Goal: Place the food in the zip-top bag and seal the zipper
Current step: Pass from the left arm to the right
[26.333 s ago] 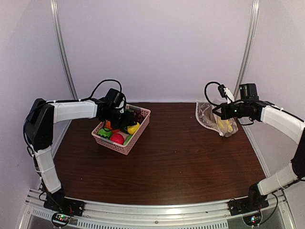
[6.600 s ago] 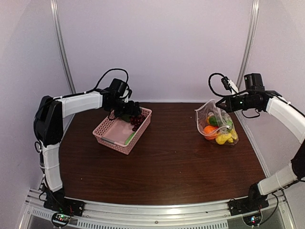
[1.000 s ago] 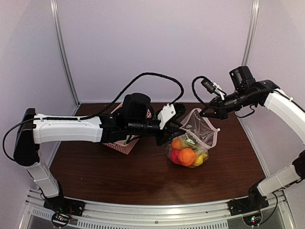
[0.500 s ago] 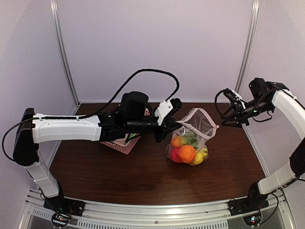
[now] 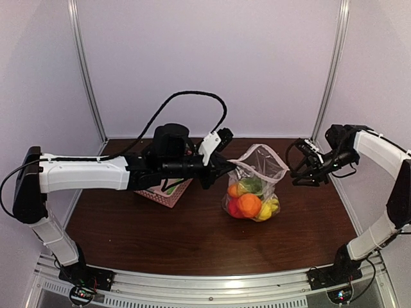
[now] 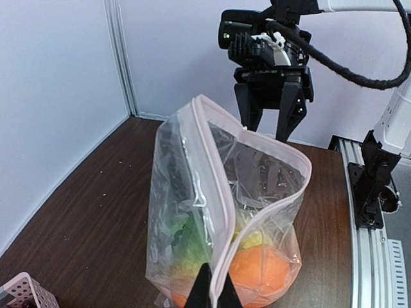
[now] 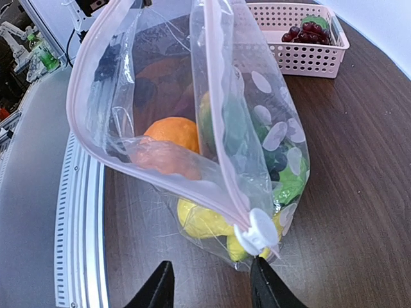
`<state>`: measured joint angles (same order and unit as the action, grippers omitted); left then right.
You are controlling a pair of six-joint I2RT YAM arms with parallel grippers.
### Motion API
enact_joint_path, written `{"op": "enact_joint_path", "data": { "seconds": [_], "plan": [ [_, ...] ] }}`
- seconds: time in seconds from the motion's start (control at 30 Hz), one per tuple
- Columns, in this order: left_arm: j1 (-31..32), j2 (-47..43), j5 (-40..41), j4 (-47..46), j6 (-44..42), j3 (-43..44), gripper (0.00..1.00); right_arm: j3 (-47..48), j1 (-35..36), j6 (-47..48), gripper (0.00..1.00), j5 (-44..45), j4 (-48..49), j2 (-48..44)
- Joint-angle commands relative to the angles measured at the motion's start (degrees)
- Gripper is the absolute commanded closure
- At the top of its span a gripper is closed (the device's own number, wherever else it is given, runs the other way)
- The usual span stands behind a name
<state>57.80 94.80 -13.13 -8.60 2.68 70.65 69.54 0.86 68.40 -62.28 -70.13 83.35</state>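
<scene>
Ahead of the right gripper [image 5: 300, 171], whose fingers stand apart, a strip of bare table [image 5: 192, 237] leaves room up to the bag [image 5: 257, 168], which stands upright with its mouth gaping upward. Beyond it, the left gripper [image 5: 230, 165], pinched on the bag's rim, and its long arm [image 5: 90, 173] bar the way, crossing over the basket [image 5: 168, 192].
</scene>
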Motion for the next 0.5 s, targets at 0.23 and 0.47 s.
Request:
{"op": "enact_joint_path", "data": {
  "seconds": [0.23,0.47],
  "plan": [
    [-5.0,-2.4,-5.6,-8.9,7.3,-4.3,1.0,-8.7,0.8,-26.9,0.59,-1.8,35.6,-2.9],
    [-6.9,-1.7,-7.9,-11.3,9.7,-5.5,1.0,-10.2,6.0,-33.1,0.64,-1.1,44.7,-3.0]
  ]
}}
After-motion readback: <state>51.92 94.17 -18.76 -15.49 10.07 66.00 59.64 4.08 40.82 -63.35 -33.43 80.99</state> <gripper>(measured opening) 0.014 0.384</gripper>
